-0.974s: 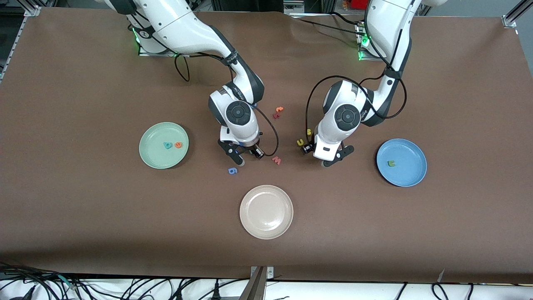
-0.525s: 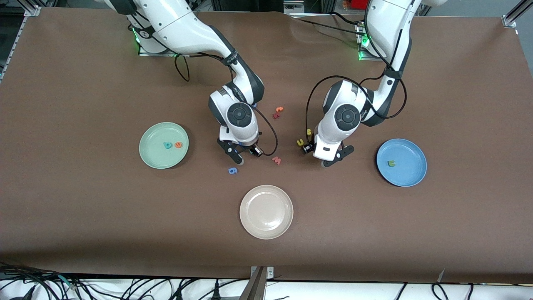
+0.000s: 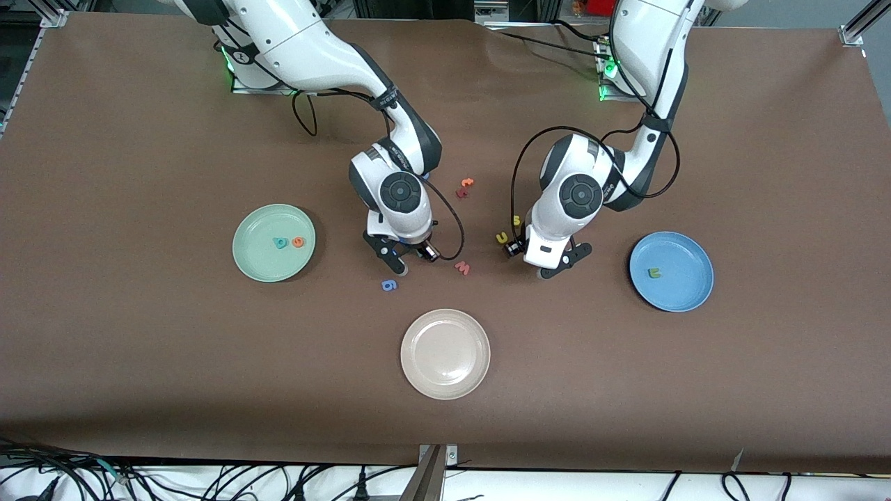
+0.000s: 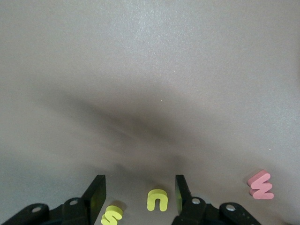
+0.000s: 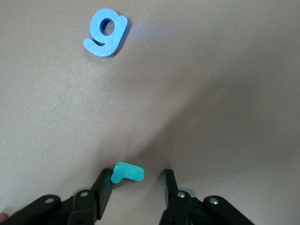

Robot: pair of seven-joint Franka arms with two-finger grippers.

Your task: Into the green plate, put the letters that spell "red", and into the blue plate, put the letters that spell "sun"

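Three plates are showing: one green plate [image 3: 252,259], one blue plate [image 3: 689,252], one beige plate [image 3: 445,379]. I'm counting ten foam letters [image 3: 389,284].

Beige plate [image 3: 445,354], blue "g" [image 3: 389,284], pink "w" [image 3: 463,268], brown table [image 3: 139,348].

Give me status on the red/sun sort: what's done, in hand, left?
Done: orange "e" and teal "d" in the green plate; green "n" in the blue plate.
In hand: right gripper brackets the teal "r", fingers open.
Left: yellow "u" and "s" on the table between the open left gripper fingers.
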